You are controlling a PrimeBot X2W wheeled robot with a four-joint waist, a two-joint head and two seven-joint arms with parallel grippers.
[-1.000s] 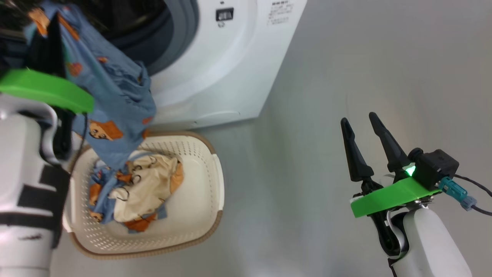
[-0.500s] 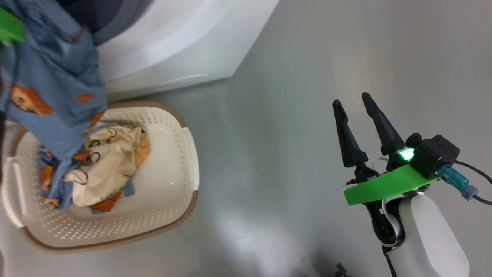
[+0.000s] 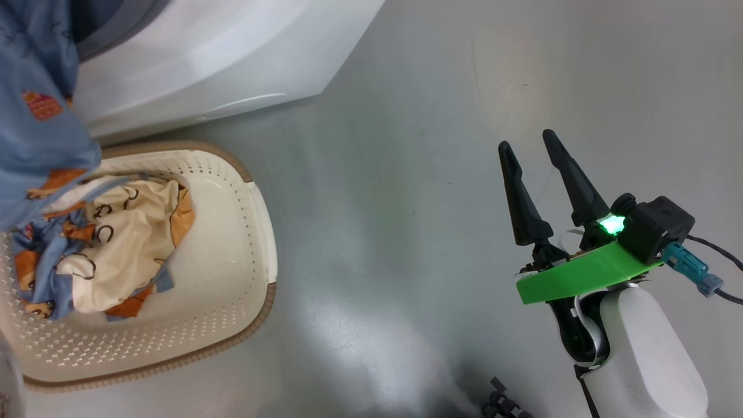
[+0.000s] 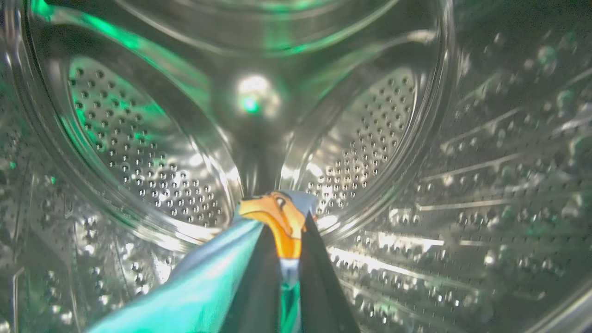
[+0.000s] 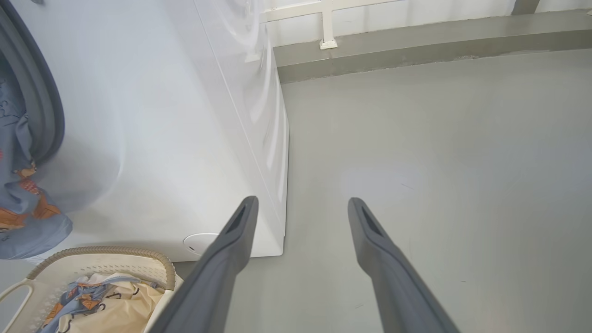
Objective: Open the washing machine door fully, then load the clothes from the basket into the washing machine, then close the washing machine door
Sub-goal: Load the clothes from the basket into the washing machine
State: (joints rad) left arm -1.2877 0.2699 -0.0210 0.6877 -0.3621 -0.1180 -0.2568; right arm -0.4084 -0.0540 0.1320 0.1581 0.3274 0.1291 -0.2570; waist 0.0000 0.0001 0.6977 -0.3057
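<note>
Left gripper is inside the drum, fingers pressed together on a blue cloth; the drum's back wall lies straight ahead along the fingers. The head view adds what the left wrist view cannot: the cloth's tail hangs outside the machine, above the basket, which holds more clothes. Right gripper is spread, empty, well apart over the floor.

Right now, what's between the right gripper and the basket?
Just bare grey floor. In the head view nothing lies on the stretch from the basket to the right gripper.
</note>
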